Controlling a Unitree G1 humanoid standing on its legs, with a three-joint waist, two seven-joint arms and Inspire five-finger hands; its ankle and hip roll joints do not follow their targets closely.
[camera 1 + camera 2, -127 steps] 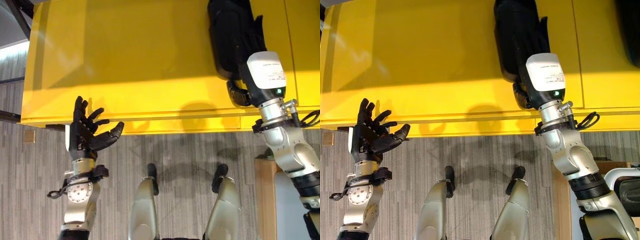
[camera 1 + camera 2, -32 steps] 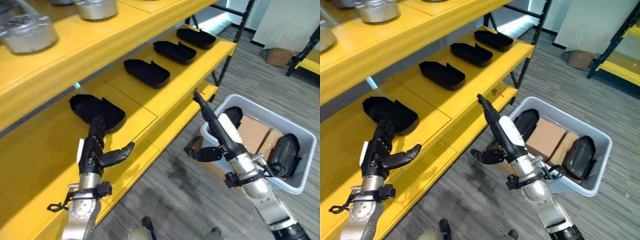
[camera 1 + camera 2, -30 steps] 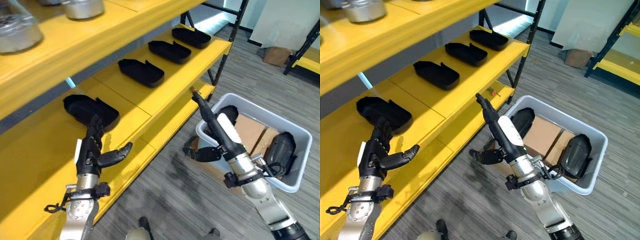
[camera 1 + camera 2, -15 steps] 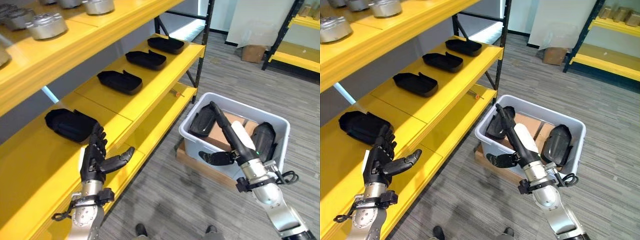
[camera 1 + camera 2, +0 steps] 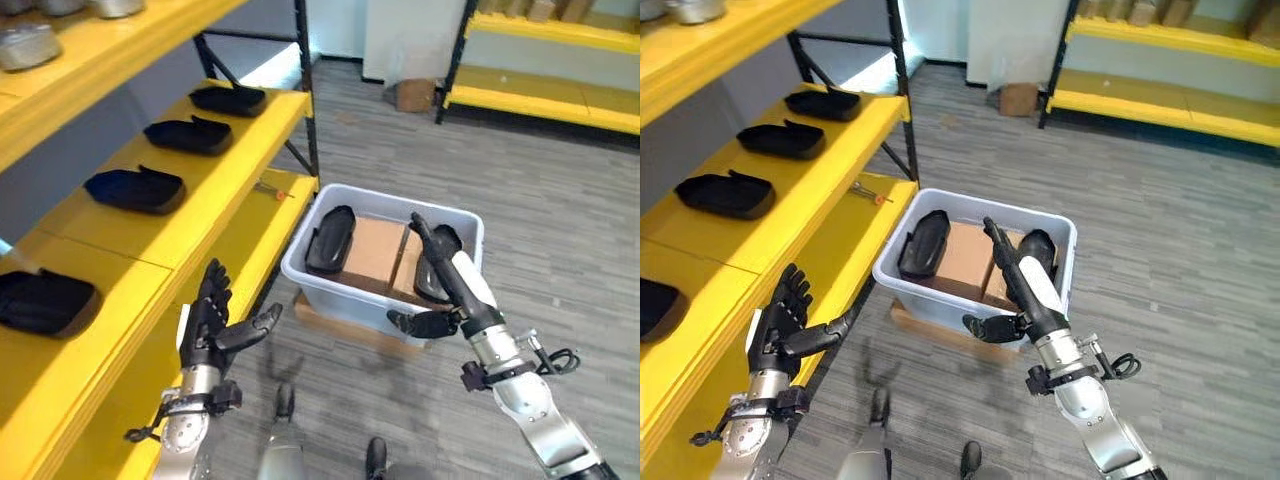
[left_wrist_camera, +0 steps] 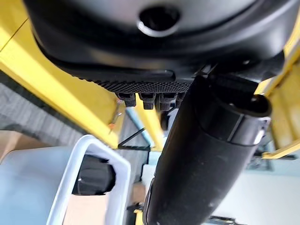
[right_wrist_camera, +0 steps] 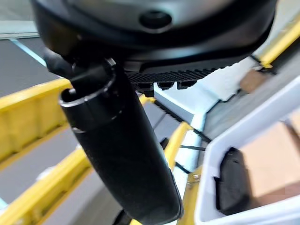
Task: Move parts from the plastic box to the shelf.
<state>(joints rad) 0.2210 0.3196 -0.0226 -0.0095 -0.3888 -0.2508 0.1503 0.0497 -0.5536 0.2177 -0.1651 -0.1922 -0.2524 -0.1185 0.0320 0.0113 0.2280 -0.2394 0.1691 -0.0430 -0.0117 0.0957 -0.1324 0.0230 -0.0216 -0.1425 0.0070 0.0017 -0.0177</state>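
A grey plastic box [image 5: 338, 293] stands on the floor beside the yellow shelf [image 5: 190, 215]. It holds a black part [image 5: 329, 238] on its left side and another black part [image 5: 1038, 247] on its right. Several black parts lie in a row on the shelf, among them one [image 5: 133, 189] mid-row and one [image 5: 40, 300] nearest me. My right hand [image 5: 452, 287] is open, fingers straight, over the box's near right corner and holding nothing. My left hand [image 5: 213, 327] is open and empty by the shelf's lower edge.
A cardboard carton [image 5: 373, 250] lies in the box between the two parts. The box rests on a low wooden board [image 5: 330, 322]. A small orange-tipped tool [image 5: 271, 189] lies on the lower shelf. Silver parts [image 5: 25, 44] sit on the upper shelf. Another yellow rack [image 5: 545, 100] stands at the back.
The camera has swung away from the shelf towards the box. My right hand, which was at a black part on the shelf, now hovers empty at the box. The left hand stays open.
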